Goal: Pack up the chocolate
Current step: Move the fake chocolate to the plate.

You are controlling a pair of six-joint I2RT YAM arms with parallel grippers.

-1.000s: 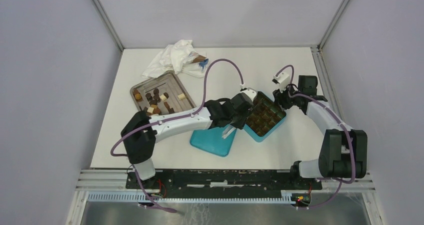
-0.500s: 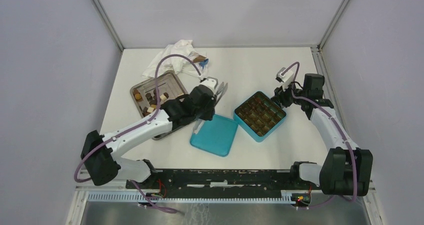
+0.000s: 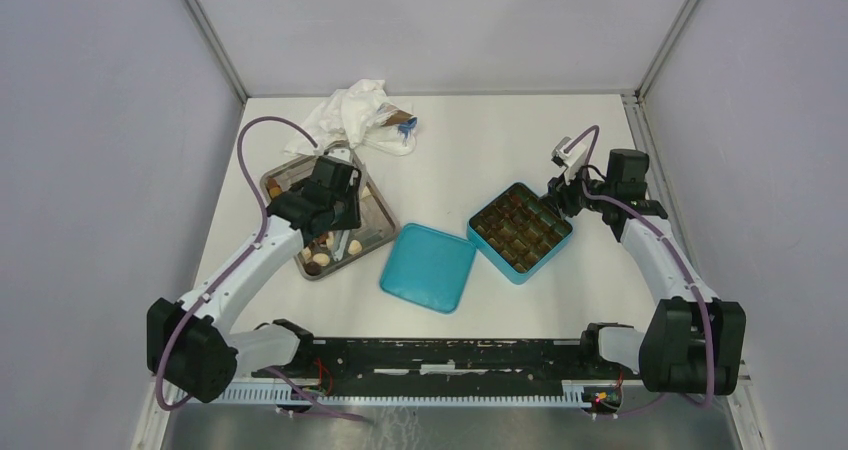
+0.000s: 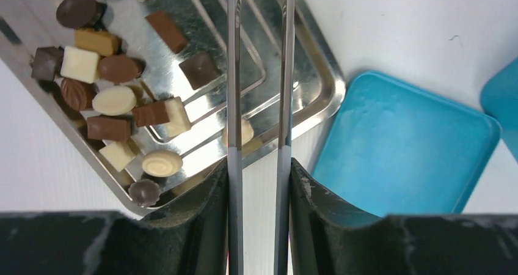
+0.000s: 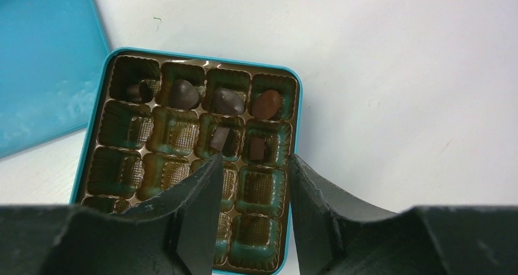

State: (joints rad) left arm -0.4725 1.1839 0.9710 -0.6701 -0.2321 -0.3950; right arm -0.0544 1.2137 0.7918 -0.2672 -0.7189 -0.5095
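Several chocolate pieces (image 4: 116, 101), dark, mid-brown and cream, lie in a steel tray (image 3: 283, 177), also in the left wrist view (image 4: 305, 61). My left gripper (image 3: 351, 218) hangs over the middle of the tray. Its long metal blades (image 4: 234, 73) stand parallel and apart, with nothing between them; a cream piece (image 4: 245, 131) lies below them. The open teal box (image 3: 520, 232) holds several pieces (image 5: 227, 101) in its far rows. My right gripper (image 3: 560, 195) is open and empty above the box's right edge (image 5: 253, 171).
The teal lid (image 3: 428, 267) lies flat between tray and box, and shows in both wrist views (image 4: 403, 146) (image 5: 43, 61). A crumpled white cloth with a packet (image 3: 350, 115) sits at the back left. Grey walls enclose the table on three sides.
My left arm has swung left, from over the box and lid to over the tray. The right gripper drew back a little from the box a second ago and has stayed still since.
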